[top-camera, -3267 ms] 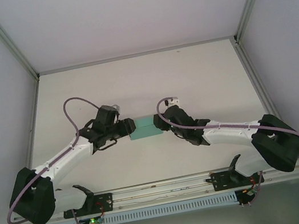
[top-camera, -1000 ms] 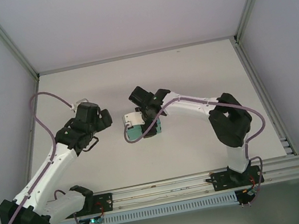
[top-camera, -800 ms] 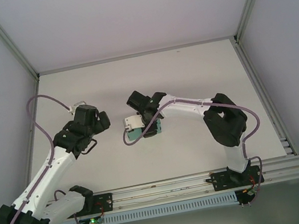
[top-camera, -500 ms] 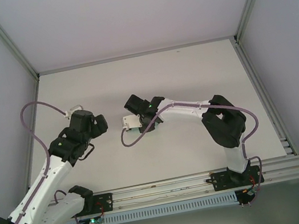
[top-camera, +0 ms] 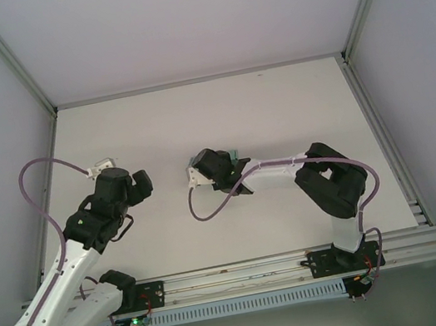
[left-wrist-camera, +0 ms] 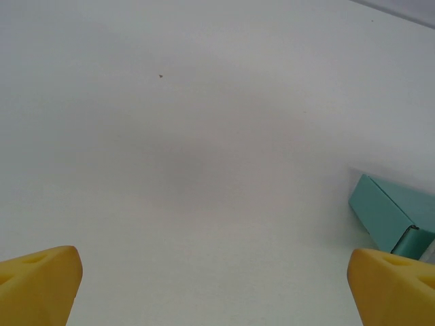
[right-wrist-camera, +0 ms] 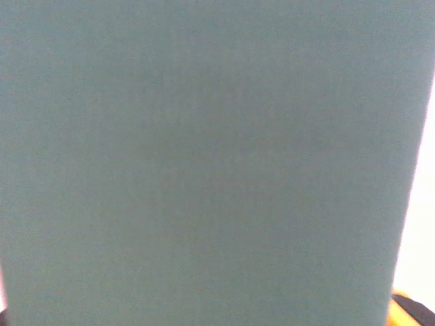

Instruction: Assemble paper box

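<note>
paper box | teal-green thin card, folded up into a small rectangular box | I see two plain faces meeting at a sharp edge | rests on the white table | from my right wrist: one flat teal face, very close and blurred

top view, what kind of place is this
Probably a lab robot cell: white table fenced by an aluminium frame with plain panels, left arm and right arm bolted at its near edge.
</note>
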Robot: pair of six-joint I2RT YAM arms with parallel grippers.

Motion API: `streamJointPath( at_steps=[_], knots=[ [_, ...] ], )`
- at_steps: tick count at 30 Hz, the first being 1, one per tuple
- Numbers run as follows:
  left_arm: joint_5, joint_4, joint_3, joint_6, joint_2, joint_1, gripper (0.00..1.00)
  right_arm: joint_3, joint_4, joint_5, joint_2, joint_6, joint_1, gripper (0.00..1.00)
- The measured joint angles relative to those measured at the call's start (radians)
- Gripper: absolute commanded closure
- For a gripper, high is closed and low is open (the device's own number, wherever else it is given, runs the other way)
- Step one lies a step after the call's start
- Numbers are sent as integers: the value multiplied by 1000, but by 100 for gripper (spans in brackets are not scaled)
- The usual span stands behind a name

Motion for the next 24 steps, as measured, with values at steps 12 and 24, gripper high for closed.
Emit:
streamJointPath(
  at_steps=[12,24],
  knots=[
    [-1,4,0,-5,24,0,0,-150,-31,-93,-158,43,0,2],
    [-42,106,-7,66,142,8,0,-254,-181,-301,-432,230,-40,2]
  ],
)
